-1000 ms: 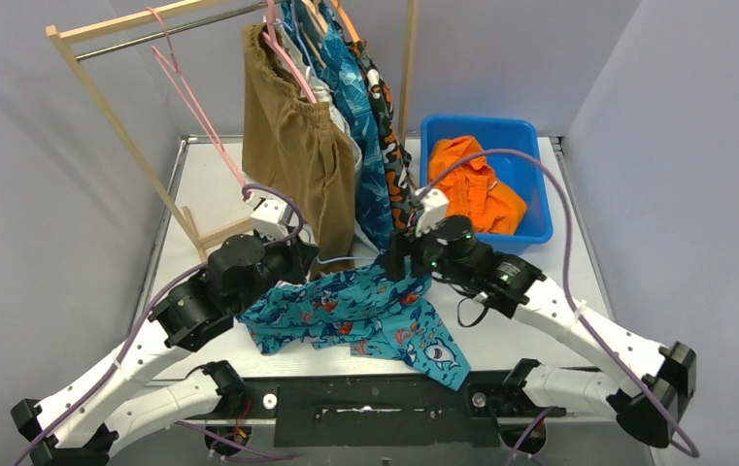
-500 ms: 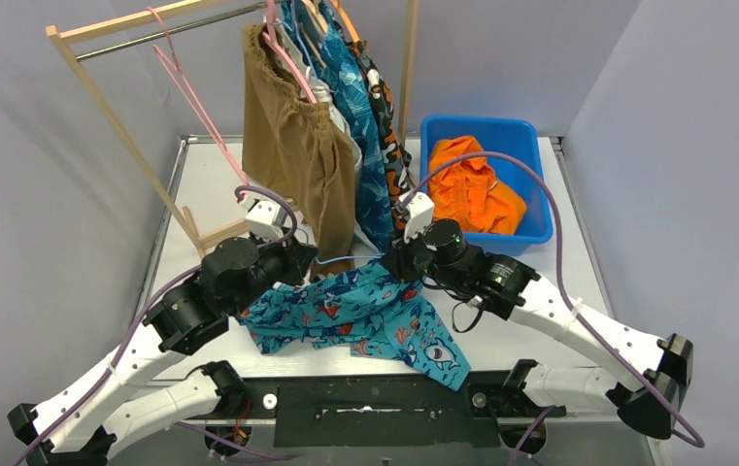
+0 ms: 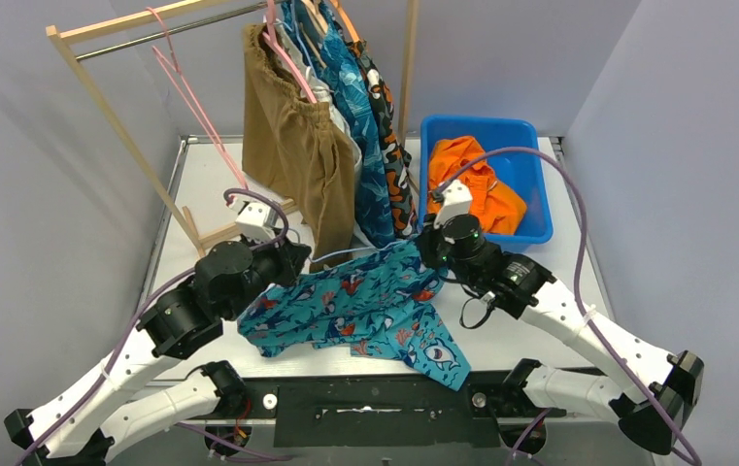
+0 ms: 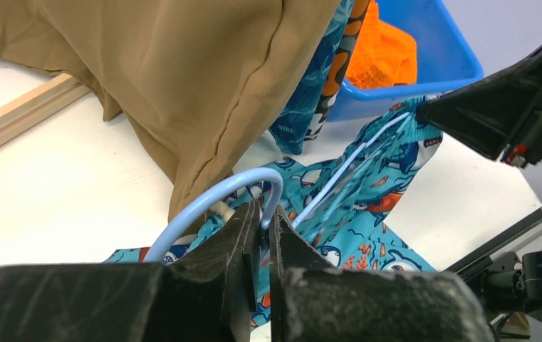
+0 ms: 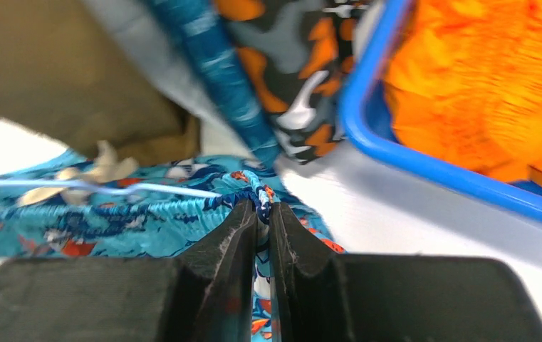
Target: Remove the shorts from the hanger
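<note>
Slippage is threatening as the left gripper point(image 4: 264, 214) is clamping a thin pale-blue wire hanger point(image 4: 204, 199) and the right gripper point(image 5: 263, 210) is pinching teal shark-print fabric shorts point(image 3: 365, 306), whose waistband point(image 5: 147, 214) may snag.

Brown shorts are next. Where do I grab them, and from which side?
Grip the brown shorts at the left corner of the gathered waistband, outside their pink hanger, approaching from the left. That side faces open rail; the other shorts crowd the right, and the waistband is the part seated on the hanger.

No readable text or labels anywhere.
</note>
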